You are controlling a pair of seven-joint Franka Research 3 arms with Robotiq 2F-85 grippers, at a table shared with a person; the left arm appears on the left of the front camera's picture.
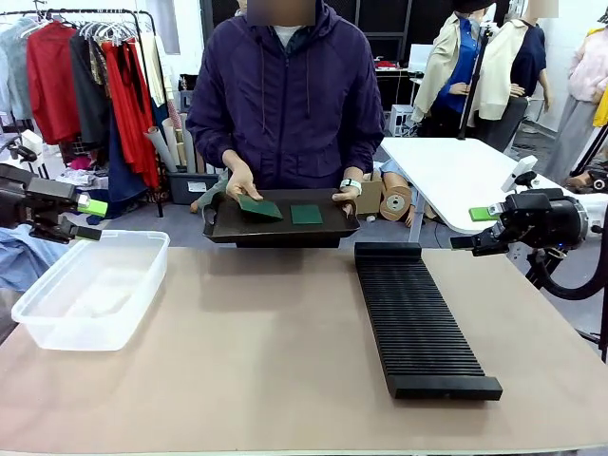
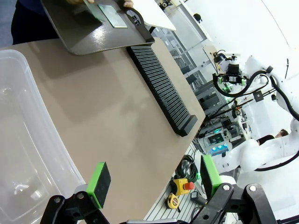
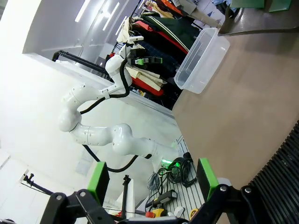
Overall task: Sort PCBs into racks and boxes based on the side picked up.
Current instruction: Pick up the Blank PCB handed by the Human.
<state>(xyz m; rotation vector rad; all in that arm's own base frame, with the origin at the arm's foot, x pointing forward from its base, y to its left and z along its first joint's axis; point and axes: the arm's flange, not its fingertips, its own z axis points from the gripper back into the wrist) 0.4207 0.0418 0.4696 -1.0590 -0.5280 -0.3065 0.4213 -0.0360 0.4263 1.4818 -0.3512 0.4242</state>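
Two green PCBs lie on a dark tray (image 1: 285, 234) that a person holds at the table's far edge. One PCB (image 1: 258, 207) is tilted under the person's hand; the other PCB (image 1: 306, 214) lies flat. The clear box (image 1: 95, 285) stands at the left and looks empty. The long black rack (image 1: 418, 318) lies right of centre. My left gripper (image 1: 90, 218) hovers open beside the box's far left corner. My right gripper (image 1: 473, 228) hovers open to the right of the rack's far end. In the left wrist view my left gripper (image 2: 154, 182) gapes to the right of the box (image 2: 18, 140), with the rack (image 2: 161, 88) and a PCB (image 2: 112, 16) beyond.
In the right wrist view my right gripper (image 3: 152, 179) is open above the table, with the box (image 3: 201, 60) far off and the rack (image 3: 280, 172) at the lower right. Bare tabletop (image 1: 247, 361) lies between box and rack. A white table (image 1: 456, 171) stands behind at the right.
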